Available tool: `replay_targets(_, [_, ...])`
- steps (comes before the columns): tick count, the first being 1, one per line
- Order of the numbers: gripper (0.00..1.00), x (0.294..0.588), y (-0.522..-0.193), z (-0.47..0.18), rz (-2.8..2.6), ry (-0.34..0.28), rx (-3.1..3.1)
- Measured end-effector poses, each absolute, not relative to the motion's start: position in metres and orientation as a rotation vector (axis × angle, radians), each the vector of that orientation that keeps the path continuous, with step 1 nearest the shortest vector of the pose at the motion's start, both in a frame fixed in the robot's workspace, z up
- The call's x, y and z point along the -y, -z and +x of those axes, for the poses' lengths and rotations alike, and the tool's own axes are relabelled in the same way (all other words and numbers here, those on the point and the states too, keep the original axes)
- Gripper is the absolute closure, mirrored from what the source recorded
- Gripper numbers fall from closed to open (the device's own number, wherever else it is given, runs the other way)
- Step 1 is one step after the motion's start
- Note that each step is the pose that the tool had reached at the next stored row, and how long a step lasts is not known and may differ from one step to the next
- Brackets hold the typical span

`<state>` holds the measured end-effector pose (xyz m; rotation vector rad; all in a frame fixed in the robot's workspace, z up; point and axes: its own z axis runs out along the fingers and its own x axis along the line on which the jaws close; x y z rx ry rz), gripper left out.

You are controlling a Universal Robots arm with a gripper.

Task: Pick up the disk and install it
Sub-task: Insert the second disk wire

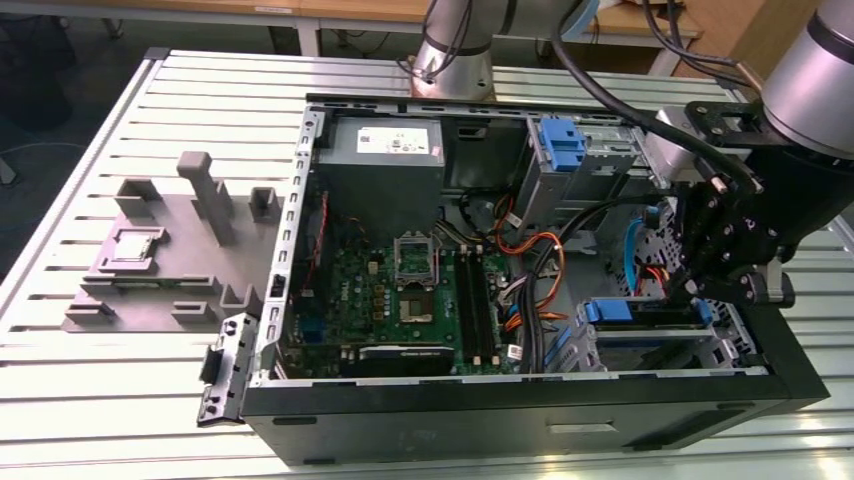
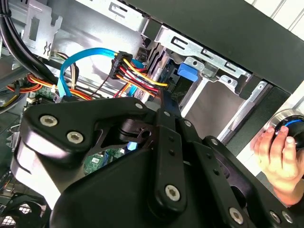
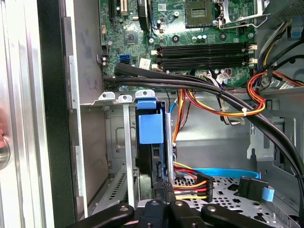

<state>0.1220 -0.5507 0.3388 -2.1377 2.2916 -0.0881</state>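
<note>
The open black computer case (image 1: 534,400) lies on the slatted white table (image 1: 160,110), its green motherboard (image 1: 400,290) exposed. The black gripper (image 1: 697,290) hangs over the drive bay; its fingers are shut. The disk (image 3: 151,142) sits edge-up in the bay's metal slot, its blue carrier tab facing out; no writing on it is legible.
</note>
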Motion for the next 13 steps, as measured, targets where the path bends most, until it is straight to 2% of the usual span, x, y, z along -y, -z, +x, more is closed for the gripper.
replay_targets(13, [0.9, 0.5507, -0.3389, 0.1184, -2.137, 0.087, -2.291])
